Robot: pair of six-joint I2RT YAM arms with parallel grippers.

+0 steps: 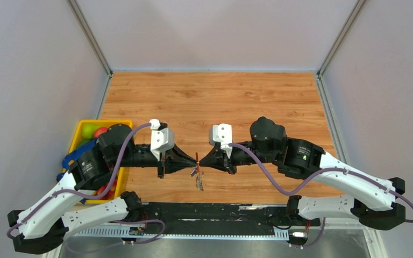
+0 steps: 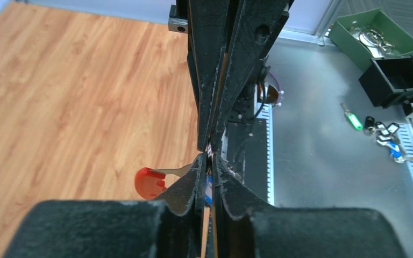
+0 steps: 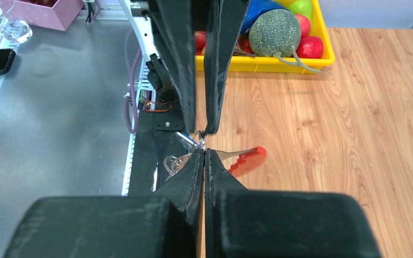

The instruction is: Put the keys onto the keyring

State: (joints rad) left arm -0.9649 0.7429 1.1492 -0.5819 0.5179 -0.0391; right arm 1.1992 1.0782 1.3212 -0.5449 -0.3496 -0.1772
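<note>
over the near part of the brown wooden tabletop (image 1: pixel 215 102), at 6 o'clock from its middle, the black left claw (image 2: pixel 208 163) and the black right claw (image 3: pixel 205 152) are met tip to tip. the left claw's fingers are drawn almost together on the silvery metal above the blue plastic tag of the small silvery metal keys (image 1: pixel 199 181), which are seen dangling at 6 o'clock below the meeting point in the top view. the right claw is pressed together where the silvery stem of the keyring, a red jagged-edged piece (image 3: pixel 247 159), emerges at 3 o'clock of its tips; whether that stem is truly clamped cannot be told.
</note>
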